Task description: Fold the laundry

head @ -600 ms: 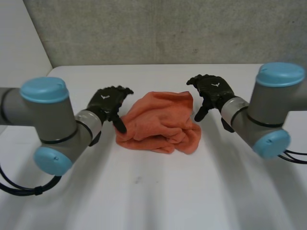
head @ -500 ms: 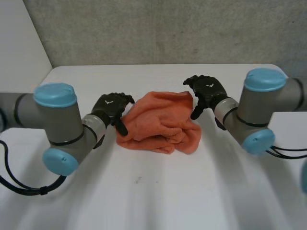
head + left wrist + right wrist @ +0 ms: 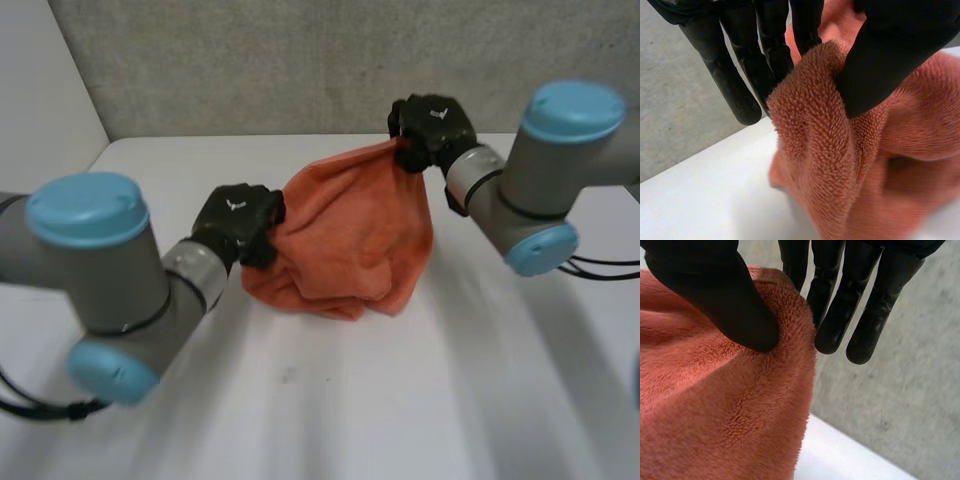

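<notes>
Orange towel (image 3: pixel 350 235), edges in the pinch of left robot hand (image 3: pixel 238 222) and right robot hand (image 3: pixel 432 122), open white table (image 3: pixel 330 400) around.

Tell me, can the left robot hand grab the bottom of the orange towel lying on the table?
Probably not right now: the left robot hand is busy pinching the towel's side edge. If it let go, the way looks free, since nothing else lies on the table beside it.

open white table (image 3: pixel 330 400) lies all round the orange towel (image 3: pixel 350 230).
</notes>
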`<state>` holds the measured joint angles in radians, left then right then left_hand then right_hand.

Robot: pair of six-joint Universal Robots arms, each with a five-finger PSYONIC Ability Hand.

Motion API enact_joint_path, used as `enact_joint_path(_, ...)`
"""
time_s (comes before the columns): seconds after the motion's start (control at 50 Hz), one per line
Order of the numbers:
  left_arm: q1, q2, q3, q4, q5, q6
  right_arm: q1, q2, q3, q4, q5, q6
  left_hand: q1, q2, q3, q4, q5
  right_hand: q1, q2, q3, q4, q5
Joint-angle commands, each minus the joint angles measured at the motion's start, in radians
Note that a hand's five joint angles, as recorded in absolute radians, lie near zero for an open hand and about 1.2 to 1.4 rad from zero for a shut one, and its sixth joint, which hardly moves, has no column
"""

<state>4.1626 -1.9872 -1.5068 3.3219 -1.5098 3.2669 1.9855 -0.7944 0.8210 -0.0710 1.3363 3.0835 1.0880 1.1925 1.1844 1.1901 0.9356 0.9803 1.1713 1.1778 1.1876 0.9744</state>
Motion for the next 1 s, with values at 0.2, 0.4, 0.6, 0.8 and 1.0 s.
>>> enact_joint_path(0.2,-0.156,0.320,-0.357,-0.148,0.002,-0.200,0.022,-0.416,0.532,0.168,-0.017,-0.285,-0.713,-0.817,-0.809,-0.815,-0.735,0.416,0.225,0.218,0.209,0.247)
enact_joint_path(0.4,0.070,0.309,-0.253,-0.114,0.016,-0.204,0.015,-0.575,0.728,0.126,-0.054,-0.358,-0.804,-0.908,-0.900,-0.906,-0.826,0.416,0.225,0.218,0.209,0.247)
enact_joint_path(0.6,0.083,0.041,-0.129,-0.067,0.141,-0.089,0.006,-0.681,0.859,0.102,-0.120,-0.361,-0.810,-0.914,-0.906,-0.912,-0.832,0.416,0.225,0.218,0.209,0.247)
enact_joint_path(0.8,0.085,-0.127,-0.035,-0.136,0.381,0.053,0.004,-0.681,0.886,0.072,-0.106,-0.361,-0.725,-0.830,-0.822,-0.827,-0.747,0.416,0.225,0.218,0.209,0.247)
enact_joint_path(1.0,0.085,-0.173,0.063,-0.076,0.349,0.039,0.003,-0.578,0.771,0.045,-0.052,-0.356,0.308,0.204,0.212,0.206,0.286,0.416,0.225,0.218,0.209,0.247)
